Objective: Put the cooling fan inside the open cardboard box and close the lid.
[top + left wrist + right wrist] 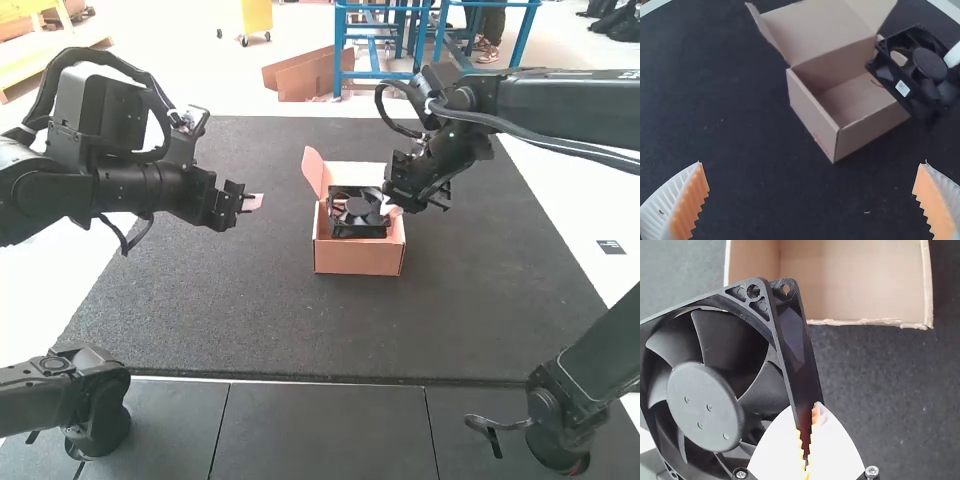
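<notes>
- Right tool (402, 203) is clamped on the black frame of the cooling fan (358, 213), one edge of the frame pinched between its white fingers (the wrist view shows that plainly).
- Fan hangs tilted over the open top of the cardboard box (358, 256), towards the side nearer the right arm; I cannot tell whether it touches the rim.
- Blades and round hub face up and outward, with a small white label on the frame.
- Box sits upright near the middle of the counter (200, 290), bare inside, brown walls all round.
- Its lid (316, 176) stands up at the far-left edge, folded back and open.
- Left tool (246, 201) hovers well to the left of the box, apart from it, jaws spread wide and holding nothing.
</notes>
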